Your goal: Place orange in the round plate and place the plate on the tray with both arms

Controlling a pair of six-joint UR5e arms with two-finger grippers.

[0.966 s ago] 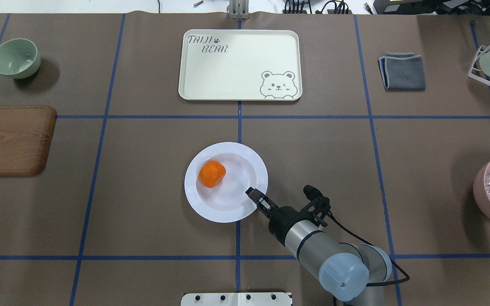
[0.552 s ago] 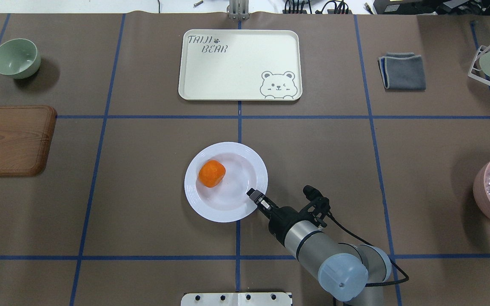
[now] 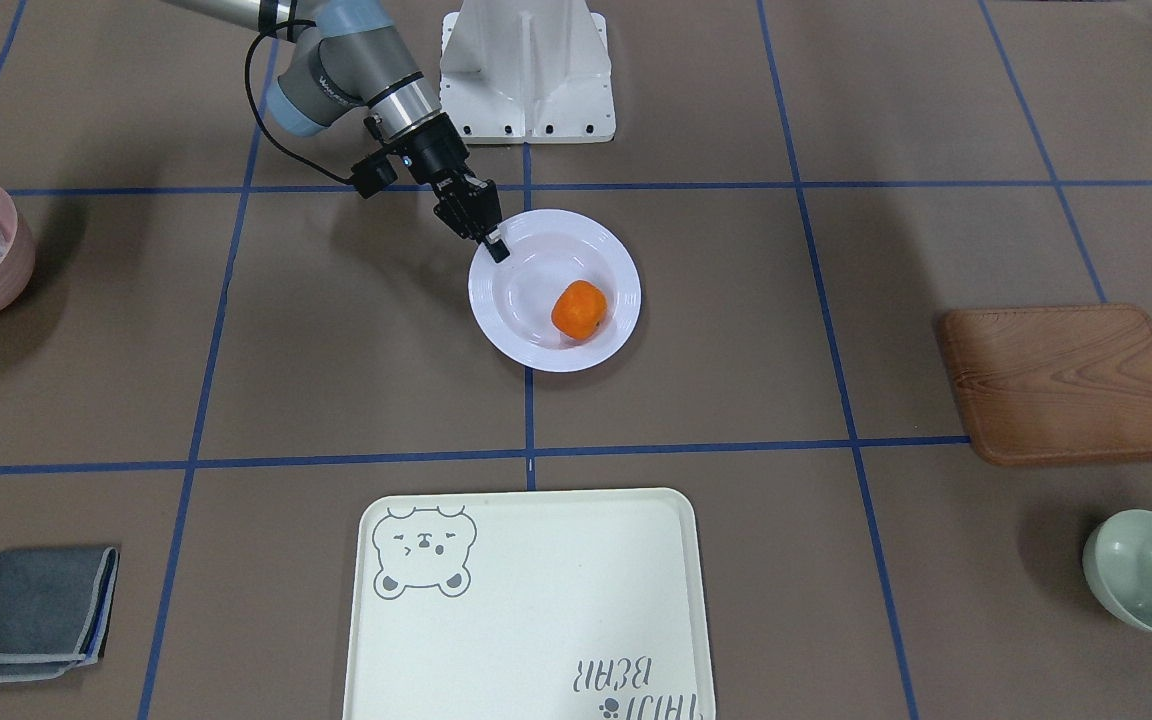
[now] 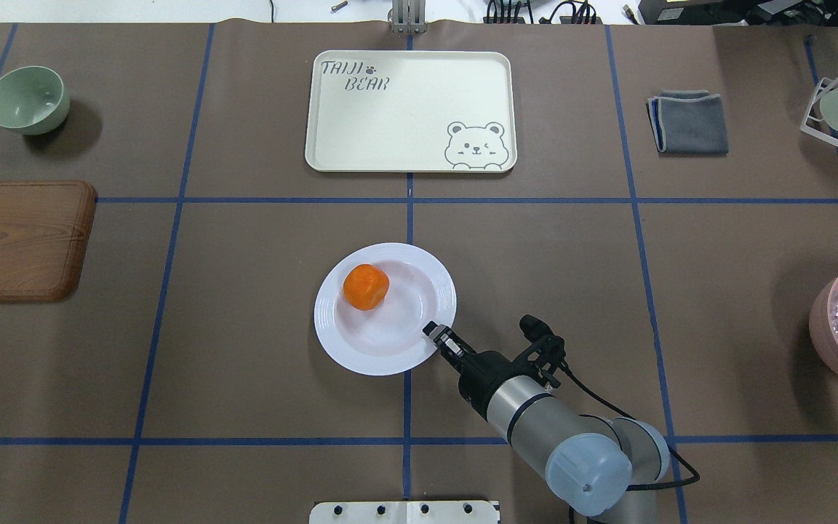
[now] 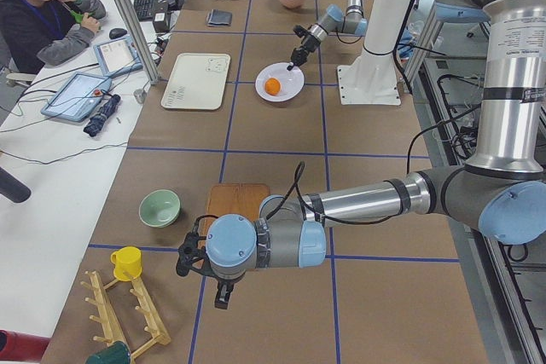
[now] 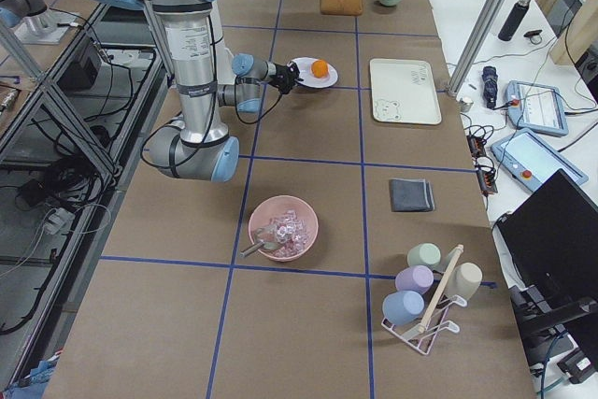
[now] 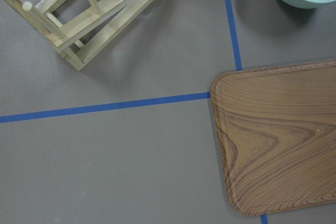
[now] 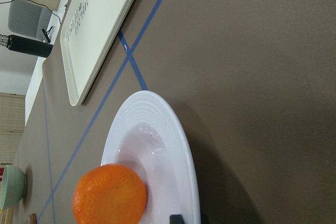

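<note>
Orange (image 3: 577,309) is sitting in the plate (image 3: 511,335), well apart from the tray (image 3: 536,610). Front view: right gripper (image 3: 492,246) is clamping the robot-side rim, probably for the lift. Left side view: left gripper (image 5: 223,294) is hanging far off by the board (image 5: 232,198); can't tell its fingers. Right wrist view: I'm seeing one fingertip (image 8: 177,217) on the rim.

The round plate (image 4: 361,360) is glossy white, smooth inside with fine ridges on its rim. The orange (image 4: 366,287) on it has dimpled, faintly shiny peel. The tray (image 4: 404,116) is smooth matt cream. The table cover (image 4: 244,306) is matt brown. The wooden board (image 4: 19,240) shows satin grain; the folded cloth (image 4: 689,122) looks soft grey fabric.
</note>
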